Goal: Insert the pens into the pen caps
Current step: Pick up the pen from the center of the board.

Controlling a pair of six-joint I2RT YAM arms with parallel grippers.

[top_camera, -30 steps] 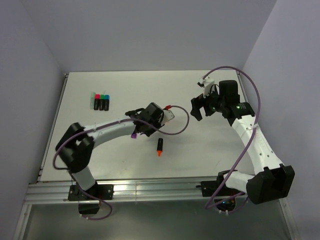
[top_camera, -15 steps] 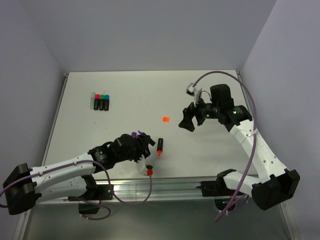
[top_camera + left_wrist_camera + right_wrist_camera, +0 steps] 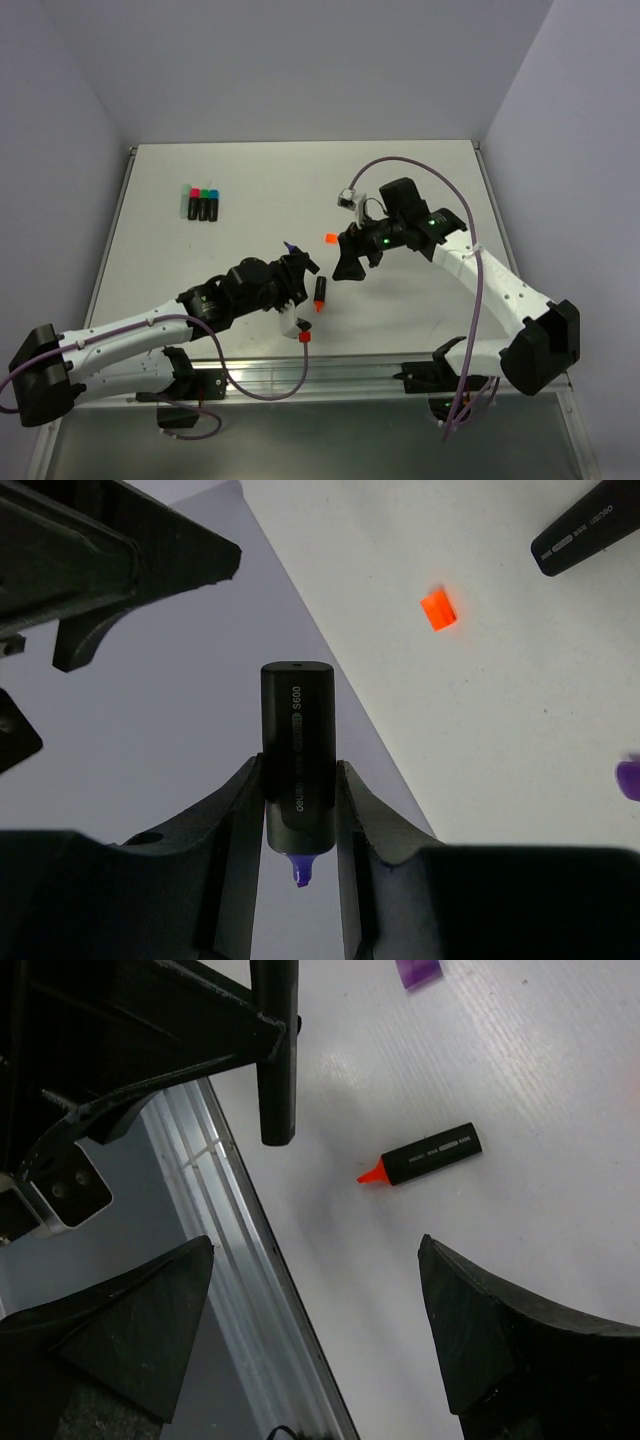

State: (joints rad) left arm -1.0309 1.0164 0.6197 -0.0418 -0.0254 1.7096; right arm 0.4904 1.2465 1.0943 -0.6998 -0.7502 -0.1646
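Left gripper (image 3: 300, 772) is clamped on the purple pen (image 3: 297, 730), tip facing the wrist. In its wrist view the purple cap (image 3: 628, 778) lies at 3 o'clock. Right gripper (image 3: 312, 1250) gapes wide, empty. A sloppy handover could drop the pen.

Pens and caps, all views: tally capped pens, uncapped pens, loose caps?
Capped pens: 3
Uncapped pens: 2 (orange pen, purple pen)
Loose caps: 2 (orange cap, purple cap)
Total: 7
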